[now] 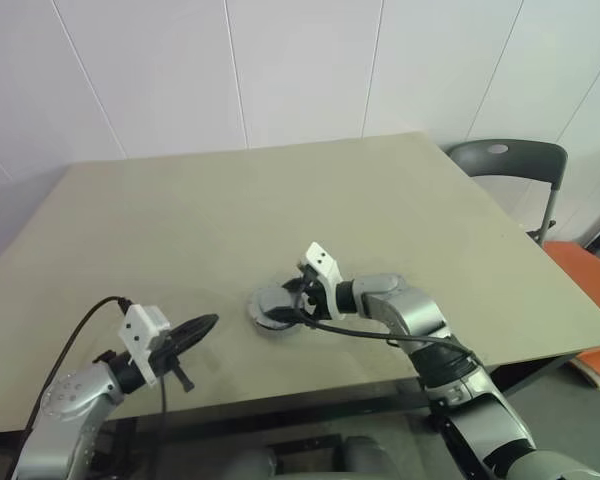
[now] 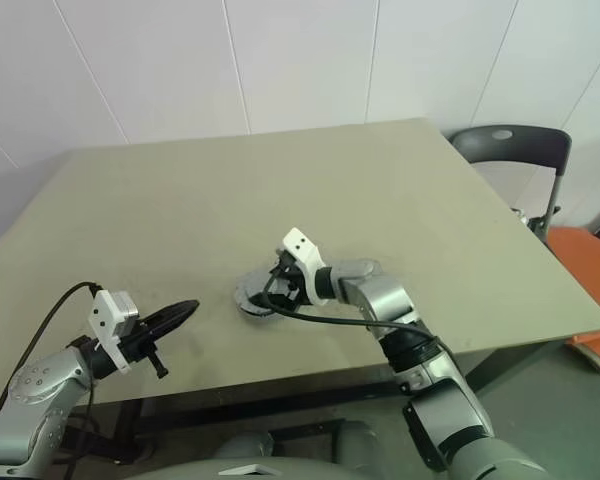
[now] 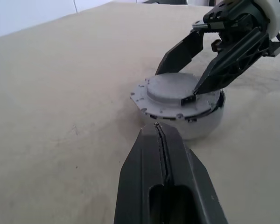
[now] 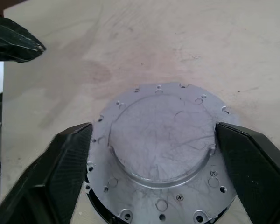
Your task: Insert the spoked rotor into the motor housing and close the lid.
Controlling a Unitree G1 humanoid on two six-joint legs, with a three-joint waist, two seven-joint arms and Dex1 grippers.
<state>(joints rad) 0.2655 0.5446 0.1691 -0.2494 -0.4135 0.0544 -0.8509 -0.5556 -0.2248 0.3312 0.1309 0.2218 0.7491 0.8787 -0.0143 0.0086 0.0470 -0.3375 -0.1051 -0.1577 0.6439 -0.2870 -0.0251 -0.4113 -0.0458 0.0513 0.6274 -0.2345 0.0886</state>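
Note:
The lid (image 4: 158,140), a grey disc with a raised centre and a holed flange, lies flat on top of the motor housing (image 3: 205,126), whose pale wall shows beneath it. They sit near the table's front middle. The spoked rotor is hidden. My right gripper (image 4: 154,128) reaches over the lid from the right, open, one fingertip on each side of the raised centre and close to it. My left gripper (image 1: 208,322) hangs shut and empty to the left of the housing, a hand's width away, pointing toward it.
The tan table (image 1: 280,200) stretches wide behind and beside the housing. A dark chair (image 1: 510,165) stands off the table's far right corner, and an orange seat (image 1: 580,275) sits beside the right edge. A black cable (image 1: 360,330) trails along my right arm.

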